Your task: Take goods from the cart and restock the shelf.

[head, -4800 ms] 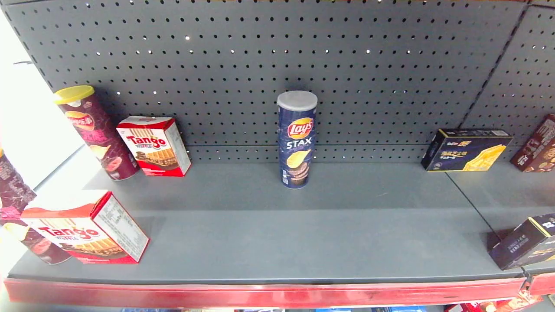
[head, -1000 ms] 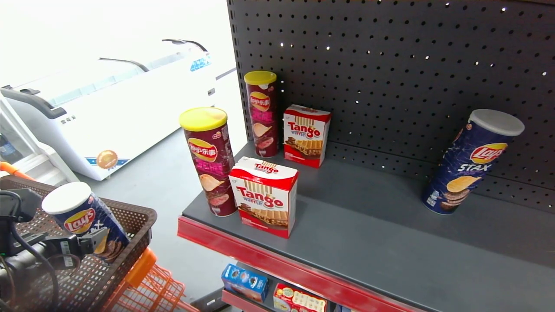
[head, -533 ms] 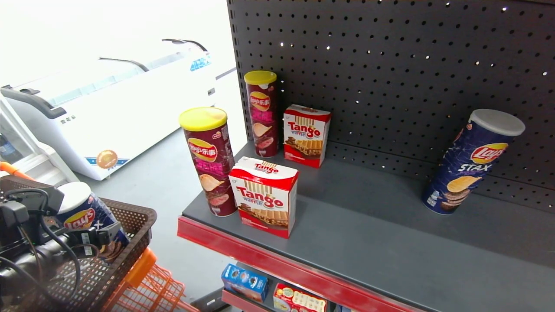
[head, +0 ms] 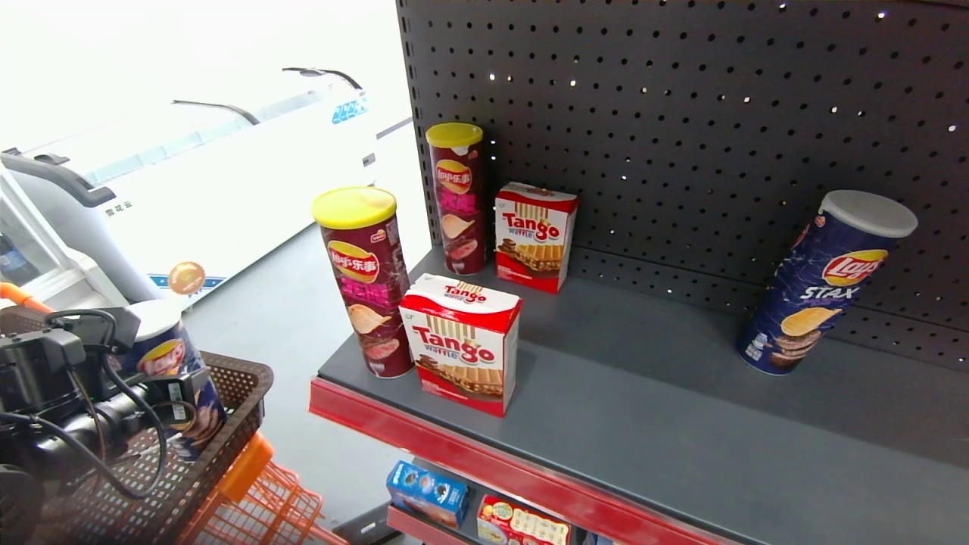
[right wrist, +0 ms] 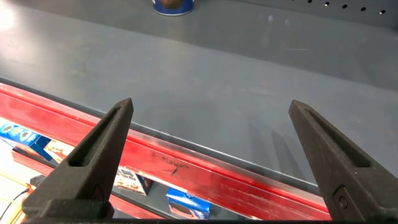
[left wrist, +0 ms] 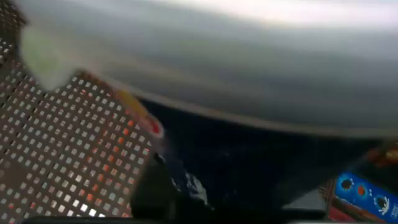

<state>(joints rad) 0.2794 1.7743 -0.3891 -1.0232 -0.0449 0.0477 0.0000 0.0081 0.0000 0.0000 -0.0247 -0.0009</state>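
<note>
Left gripper (head: 178, 387): fingers clamped on the blue chip can (head: 163, 356), which we find upright over the brown cart basket (head: 246, 390).

Right gripper (right wrist: 211, 106): fingers wide apart, above the front edge of the shelf (head: 643, 409).

A second blue can (head: 821, 288) stands on the shelf near the pegboard (head: 681, 113). Red cans (head: 363, 280) and wafer boxes (head: 462, 344) occupy its left end.

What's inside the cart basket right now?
A blue chip can with a white lid, held by the left gripper, its top above the basket rim. The arm covers most of the basket floor, so other goods can't be ruled out.
</note>
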